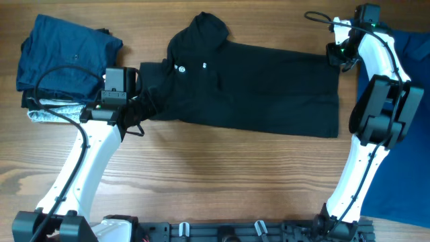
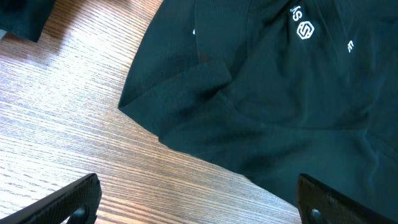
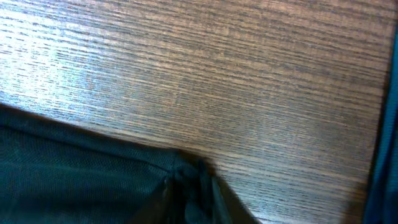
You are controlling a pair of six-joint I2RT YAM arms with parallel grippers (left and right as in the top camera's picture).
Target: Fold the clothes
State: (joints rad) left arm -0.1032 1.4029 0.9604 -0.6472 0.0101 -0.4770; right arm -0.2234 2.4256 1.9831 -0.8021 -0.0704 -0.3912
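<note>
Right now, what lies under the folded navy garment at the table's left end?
Black fabric peeks out around the navy garment, and a light grey cloth shows at its near side. How far they extend, and anything deeper, is covered.

Even light, soft shadows, glare on table [image 3: 87, 68], right wrist view blurred

both arms are smooth white tubes linked by chunky black joint blocks, rising from a black base rail [image 1: 222, 232] at the near edge. the left arm [image 1: 80, 168] ends in a boxy black wrist unit with a tiny green light and a looping black cable [image 1: 50, 101], and its fingers [image 2: 68, 202] are matte black slabs, each with a round fastener. the right arm [image 1: 366, 158] has a bulky black elbow, a green light and a thin black wire [image 1: 319, 18] at its far end.
</note>
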